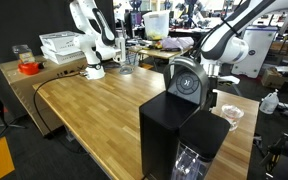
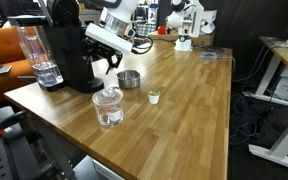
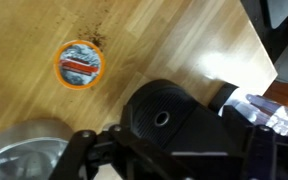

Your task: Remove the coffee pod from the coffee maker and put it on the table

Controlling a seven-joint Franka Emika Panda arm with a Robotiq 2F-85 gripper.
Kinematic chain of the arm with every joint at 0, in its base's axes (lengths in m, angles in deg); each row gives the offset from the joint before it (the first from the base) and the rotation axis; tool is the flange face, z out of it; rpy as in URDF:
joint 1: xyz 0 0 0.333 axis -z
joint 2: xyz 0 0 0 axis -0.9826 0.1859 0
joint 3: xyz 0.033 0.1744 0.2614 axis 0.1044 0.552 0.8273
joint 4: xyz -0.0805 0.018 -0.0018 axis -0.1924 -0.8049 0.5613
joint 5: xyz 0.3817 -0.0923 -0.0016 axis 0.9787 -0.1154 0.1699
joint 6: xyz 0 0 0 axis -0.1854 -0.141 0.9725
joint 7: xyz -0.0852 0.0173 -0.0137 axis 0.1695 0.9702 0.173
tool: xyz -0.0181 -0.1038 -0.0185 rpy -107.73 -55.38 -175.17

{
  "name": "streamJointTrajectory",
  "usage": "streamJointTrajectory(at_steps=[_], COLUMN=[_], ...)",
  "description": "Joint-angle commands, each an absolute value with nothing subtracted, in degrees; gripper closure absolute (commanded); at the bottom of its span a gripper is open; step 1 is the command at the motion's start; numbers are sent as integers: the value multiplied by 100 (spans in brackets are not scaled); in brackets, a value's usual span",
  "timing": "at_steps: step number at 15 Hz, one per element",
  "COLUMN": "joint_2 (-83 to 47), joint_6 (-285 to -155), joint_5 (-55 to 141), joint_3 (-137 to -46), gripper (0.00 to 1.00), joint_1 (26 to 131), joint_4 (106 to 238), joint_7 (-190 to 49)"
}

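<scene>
Coffee maker (image 2: 69,50) on wood table (image 2: 189,110), lab clutter (image 1: 159,28) behind; hand (image 2: 106,62) open.

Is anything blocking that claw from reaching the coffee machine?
Nothing visible does. The gripper hangs right beside the coffee maker, at its head. A metal cup and a glass jar stand lower, on the table.

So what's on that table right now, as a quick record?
table: wooden planks
coffee maker: black, at one end of the table
gripper: beside the coffee maker, jaws apart
pod: lying on the table, orange rim
metal bowl: near the pod
clear cup: near the table's edge
</scene>
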State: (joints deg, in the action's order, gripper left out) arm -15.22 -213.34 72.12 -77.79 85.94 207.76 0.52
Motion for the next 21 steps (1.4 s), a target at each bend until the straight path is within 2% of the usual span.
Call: streamJointTrajectory(at_steps=[1, 8, 10, 12, 13, 15, 16, 21], joint_2=[-2975, -5512, -5564, -5980, -5686, -5929, -5990, -5962], joint_6=[-21649, -22047, -22086, -22024, -21979, -21995, -21928, -21932], joint_5=[7307, 7222, 7204, 7423, 7081, 7028, 7295, 7295], joint_3=[-7783, -7935, -7967, -7341, -8005, -7853, -7371, -7380], gripper=[0, 0, 0, 0, 0, 0, 0, 0], joint_1=[8291, 7421, 7158, 7407, 6918, 6861, 7313, 7360], joint_4=[22100, 24357, 24011, 23906, 23846, 23849, 23859, 23877], joint_7=[-210, -1469, -2146, -2752, -2529, -2952, -2793, -2793])
